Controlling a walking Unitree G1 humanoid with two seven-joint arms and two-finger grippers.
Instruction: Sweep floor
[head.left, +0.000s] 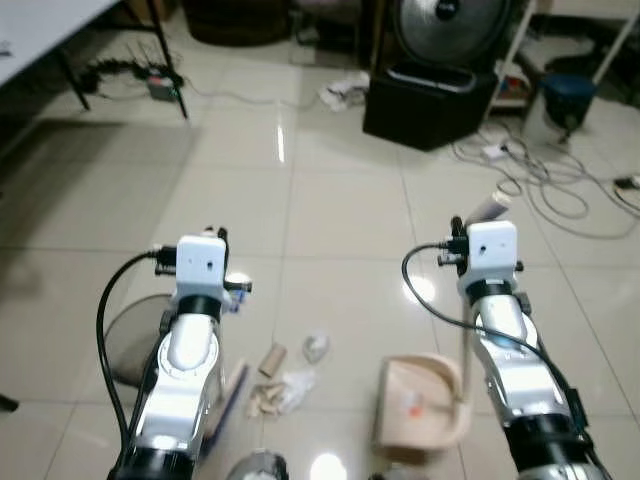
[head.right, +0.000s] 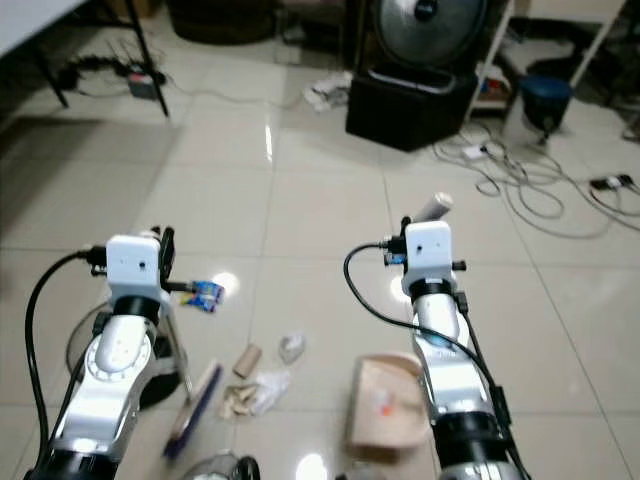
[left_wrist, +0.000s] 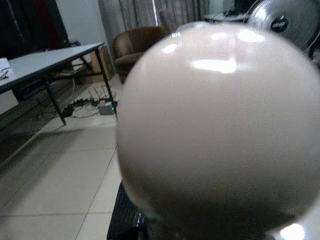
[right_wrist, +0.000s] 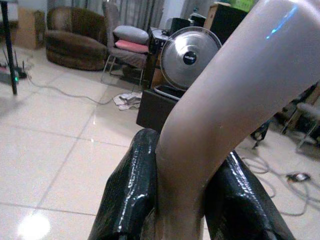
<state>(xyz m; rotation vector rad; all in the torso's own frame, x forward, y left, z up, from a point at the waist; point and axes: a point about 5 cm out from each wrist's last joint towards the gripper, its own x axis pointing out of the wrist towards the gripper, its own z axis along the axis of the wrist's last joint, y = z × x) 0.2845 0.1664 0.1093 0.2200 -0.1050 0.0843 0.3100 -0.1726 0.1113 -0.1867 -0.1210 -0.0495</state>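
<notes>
The right wrist view shows the right gripper (right_wrist: 175, 200) pinching the dustpan handle (right_wrist: 220, 100); the left wrist view shows the broom handle end (left_wrist: 215, 125), the left gripper's finger state undeterminable. On the floor tiles (head.left: 340, 210) between the arms lie one dustpan (head.left: 420, 400), one broom head (head.right: 195, 405), one cardboard tube (head.left: 272, 358) and crumpled scraps (head.left: 290, 385).

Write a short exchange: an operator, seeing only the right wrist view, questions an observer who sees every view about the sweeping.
Operator: My right gripper is clamped on a beige handle. What is at its lower end?
Observer: A beige dustpan, resting on the tiled floor.
Operator: Is there litter near it?
Observer: Yes. To its left lie a cardboard tube and crumpled wrappers.
Operator: And the broom?
Observer: Its broom head is left of the litter, below the left gripper.
</notes>
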